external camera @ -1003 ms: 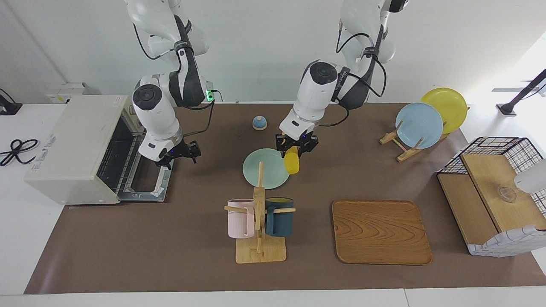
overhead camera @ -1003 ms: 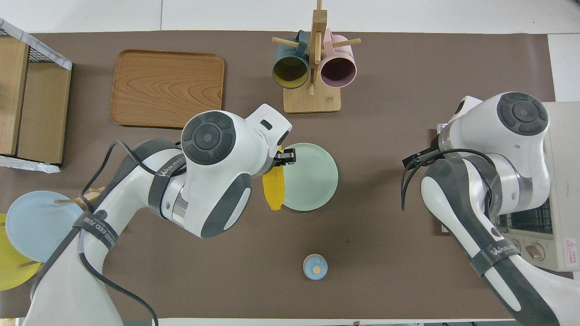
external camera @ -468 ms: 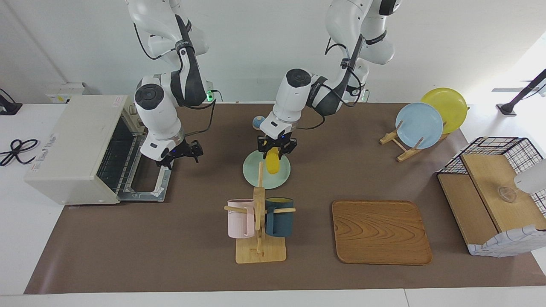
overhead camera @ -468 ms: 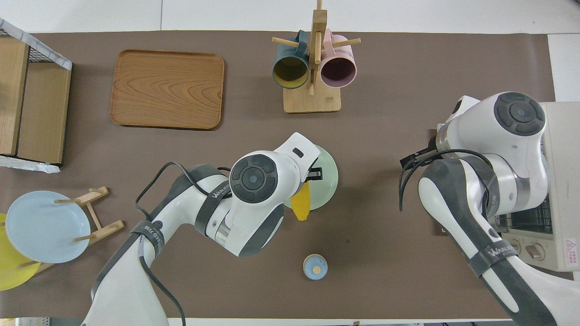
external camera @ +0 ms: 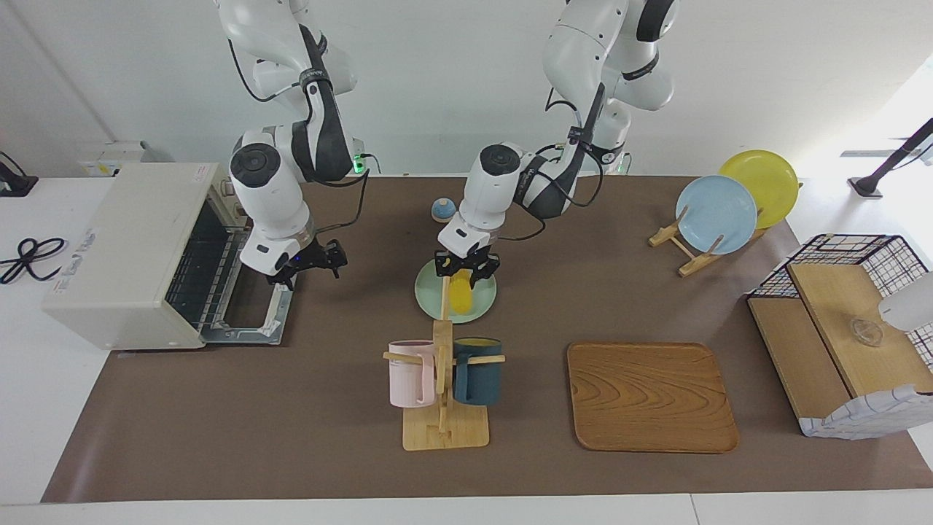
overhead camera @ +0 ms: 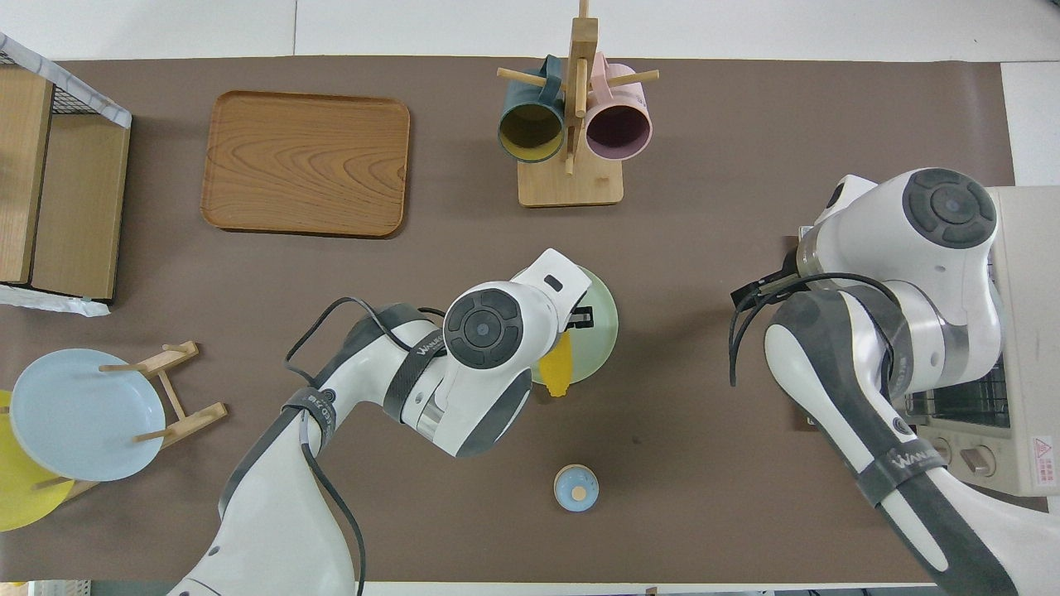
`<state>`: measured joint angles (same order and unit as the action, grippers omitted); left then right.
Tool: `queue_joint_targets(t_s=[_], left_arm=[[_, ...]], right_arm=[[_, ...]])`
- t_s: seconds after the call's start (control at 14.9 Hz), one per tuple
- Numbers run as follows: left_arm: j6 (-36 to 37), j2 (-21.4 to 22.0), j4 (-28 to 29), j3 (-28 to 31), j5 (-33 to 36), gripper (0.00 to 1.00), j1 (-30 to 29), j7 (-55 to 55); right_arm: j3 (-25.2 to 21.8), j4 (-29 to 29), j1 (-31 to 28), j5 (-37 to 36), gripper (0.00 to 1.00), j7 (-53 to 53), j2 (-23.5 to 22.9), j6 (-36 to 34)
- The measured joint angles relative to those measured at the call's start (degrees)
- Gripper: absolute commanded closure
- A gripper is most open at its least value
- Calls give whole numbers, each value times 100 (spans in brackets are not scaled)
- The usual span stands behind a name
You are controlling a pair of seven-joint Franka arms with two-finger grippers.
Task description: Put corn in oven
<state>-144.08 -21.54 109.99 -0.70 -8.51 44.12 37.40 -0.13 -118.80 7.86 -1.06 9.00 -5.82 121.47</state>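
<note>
The corn (external camera: 460, 293), just left of centre in the facing view, lies about level, low over the pale green plate (external camera: 481, 305), clamped in the left gripper (external camera: 465, 267). The oven (external camera: 138, 251) stands at the left edge of that view with its door dropped open onto the brown surface (external camera: 291, 408). The right gripper (external camera: 306, 264) waits over the door with its fingers spread, holding nothing.
</note>
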Motion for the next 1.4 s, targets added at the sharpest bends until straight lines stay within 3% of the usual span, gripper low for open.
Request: queue_joint_targets(t_s=[0.07, 0.4, 0.6, 0.87, 1.2, 1.4], left_arm=[[0, -3, 0, 0, 0, 1, 3, -1], [109, 25, -39, 68, 41, 0, -9, -83], [1030, 341, -330, 162, 42, 0, -260, -378], [2211, 921, -741, 198, 47, 0, -1027, -986], [3047, 1050, -1195, 238, 59, 0, -2199, -2189], [3283, 1085, -1384, 252, 273, 0, -2858, -2644]], right_arm=[[0, 0, 0, 0, 0, 0, 0, 0], [18, 1, 4, 0, 0, 41, 0, -194], [2, 5, -24, 231, 0, 41, 0, -196], [41, 325, 160, 915, 0, 36, -3, -330], [103, 1319, 1647, 646, 0, -1939, -259, -567], [114, 2255, 2348, 257, 0, -2931, -971, -944]])
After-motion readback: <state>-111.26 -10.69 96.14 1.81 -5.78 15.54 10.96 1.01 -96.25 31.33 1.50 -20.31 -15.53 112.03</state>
